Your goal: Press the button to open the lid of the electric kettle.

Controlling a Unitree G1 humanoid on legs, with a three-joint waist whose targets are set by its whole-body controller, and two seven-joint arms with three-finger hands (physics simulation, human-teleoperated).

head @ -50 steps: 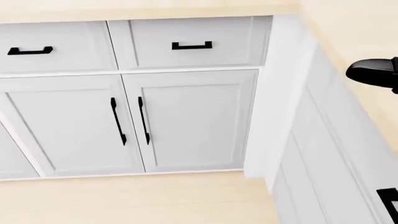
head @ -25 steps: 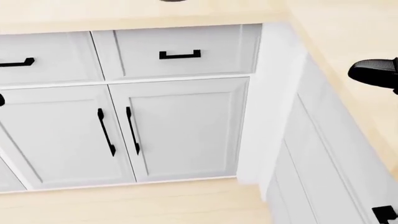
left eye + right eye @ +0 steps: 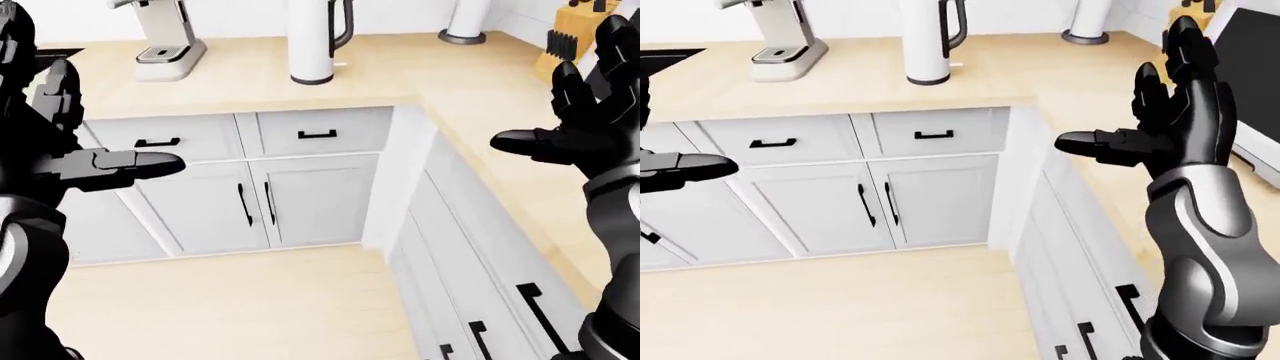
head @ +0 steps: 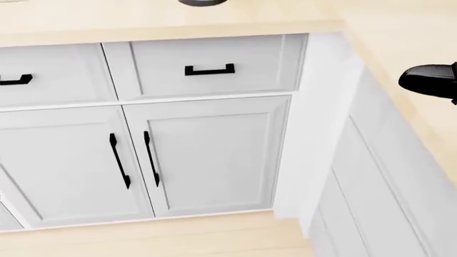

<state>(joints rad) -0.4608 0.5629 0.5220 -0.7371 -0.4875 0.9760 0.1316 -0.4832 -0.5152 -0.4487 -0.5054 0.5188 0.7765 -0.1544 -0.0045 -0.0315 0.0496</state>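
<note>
while the robot stands well apart from the electric kettle (image 3: 312, 37) on the far counter (image 3: 230, 75), this looks like the approach step. both the left hand (image 3: 60, 142) and the right hand (image 3: 1170, 112) hold nothing, fingers spread open; next it probably must come closer and reach to the lid button, which i cannot see.

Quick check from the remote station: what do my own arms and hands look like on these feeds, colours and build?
Both hands are glossy black with thick segmented fingers: left hand, right hand. The right forearm is black too. The same black shows on the left arm. No cables, markings or sleeves are visible.
</note>
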